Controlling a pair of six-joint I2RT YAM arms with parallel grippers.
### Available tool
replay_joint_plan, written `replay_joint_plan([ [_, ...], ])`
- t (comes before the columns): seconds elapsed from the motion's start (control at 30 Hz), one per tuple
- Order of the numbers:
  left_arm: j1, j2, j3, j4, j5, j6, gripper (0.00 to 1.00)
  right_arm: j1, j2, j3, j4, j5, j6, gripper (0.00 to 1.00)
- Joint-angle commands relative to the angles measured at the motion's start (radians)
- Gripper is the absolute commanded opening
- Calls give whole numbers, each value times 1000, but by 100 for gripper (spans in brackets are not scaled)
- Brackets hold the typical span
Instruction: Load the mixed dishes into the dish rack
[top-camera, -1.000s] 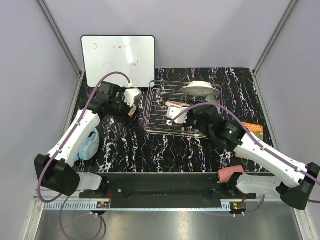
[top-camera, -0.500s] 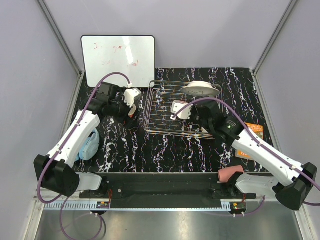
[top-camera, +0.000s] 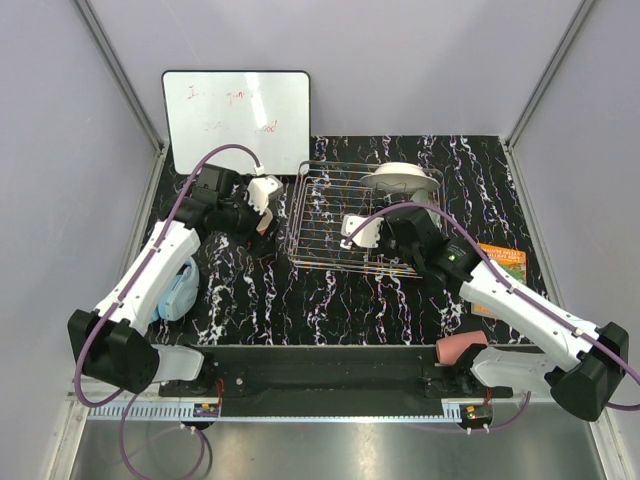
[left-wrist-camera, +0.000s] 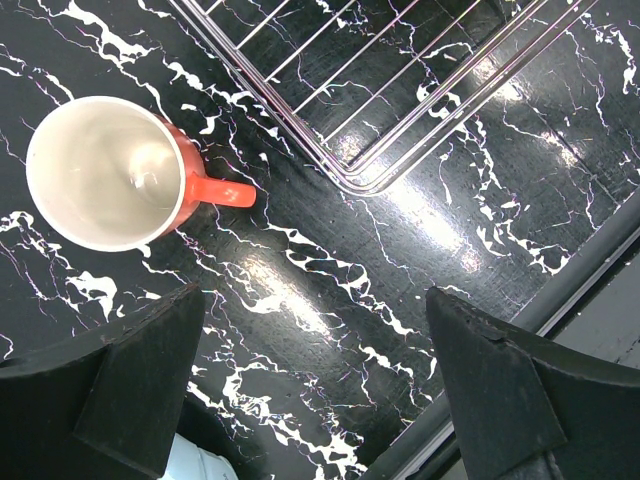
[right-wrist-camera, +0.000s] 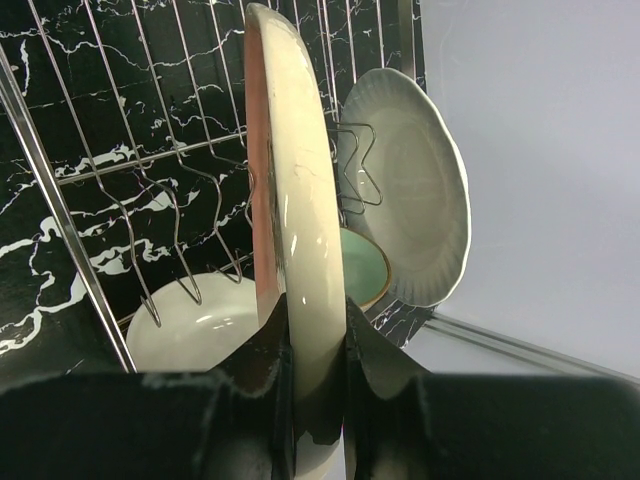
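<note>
Gripping one plate (right-wrist-camera: 295, 200) near another, two bowls (right-wrist-camera: 190, 330)

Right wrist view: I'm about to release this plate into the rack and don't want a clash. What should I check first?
1. Right gripper shut on the pink-and-cream plate: ok.
2. Plate upright, edge-on: ok.
3. Gap to the white fluted-rim plate: ok.
4. Lower rim seated in the silver wire-grid rack: cannot tell, hidden.
5. Left gripper open, clear of the orange mug: ok.
</note>
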Motion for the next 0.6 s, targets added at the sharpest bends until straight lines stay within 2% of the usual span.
replay_joint_plan([
  [0.0,6,-12,-1,43,26,-1,95,-21,-26,4,78,19,-36,0],
  [0.33,7,-12,-24,55,27,-1,95,-24,-25,82,75,49,-91,0],
  [0.57,7,-12,-27,60,29,-2,95,-24,-25,128,73,71,-189,0],
])
